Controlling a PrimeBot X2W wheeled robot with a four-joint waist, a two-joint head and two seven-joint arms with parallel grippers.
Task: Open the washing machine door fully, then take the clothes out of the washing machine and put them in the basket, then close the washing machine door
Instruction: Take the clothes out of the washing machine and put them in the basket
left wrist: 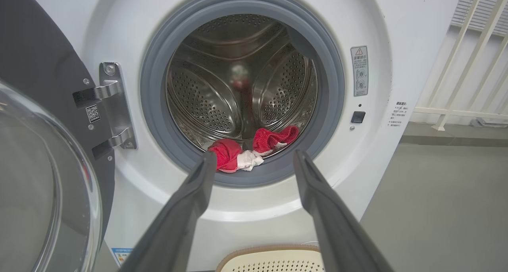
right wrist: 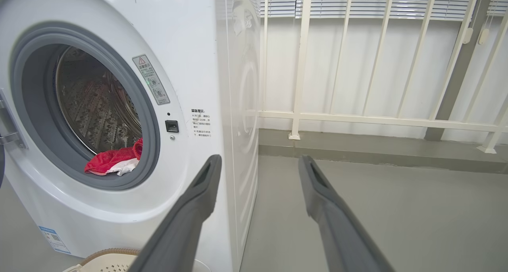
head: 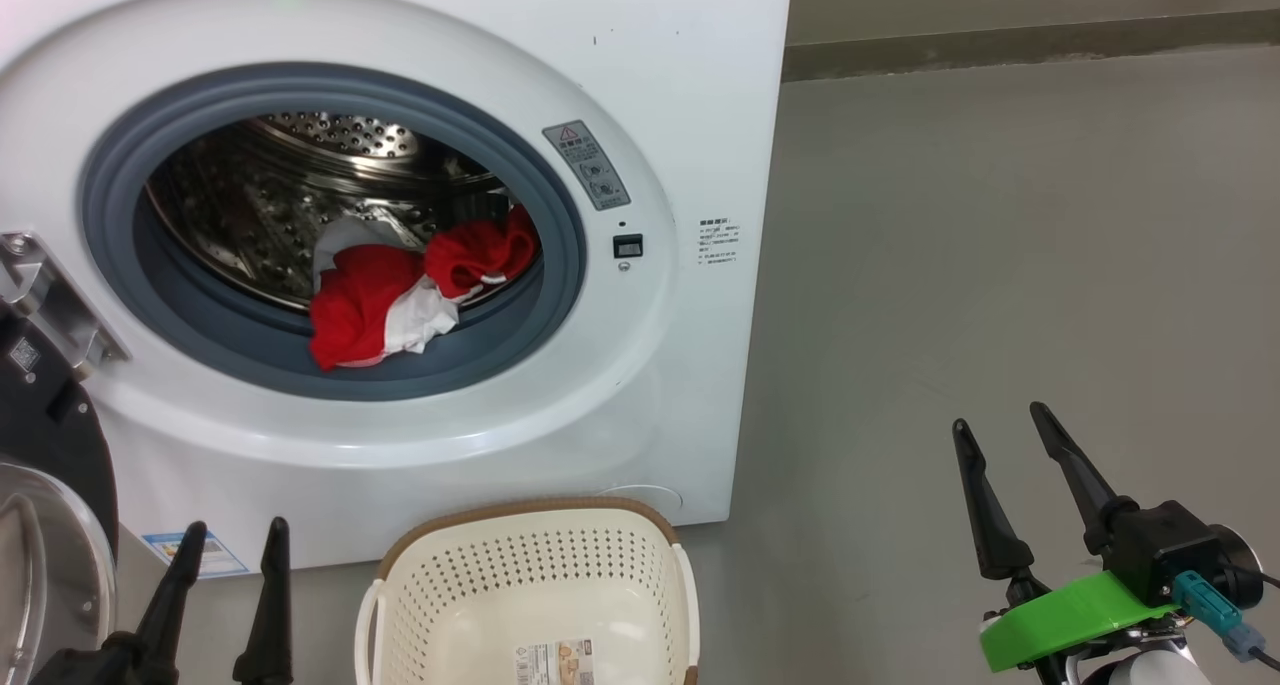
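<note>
Clothes (head: 380, 305) in red and white lie at the front of the washing machine (head: 650, 85) drum, door (head: 45, 525) swung open, basket (head: 530, 565) below empty. Left gripper (head: 236, 530) and right gripper (head: 1000, 420) hang spread, holding nothing; unloading and closing remain.

I'm looking at a bare laundry corner, more utility space than furnished home: a white washer (head: 680, 115) stands on a plain grey floor (head: 1000, 265), a basket (head: 530, 575) in front, with a cream railing (right wrist: 357, 119) and blinds (right wrist: 357, 2) alongside
</note>
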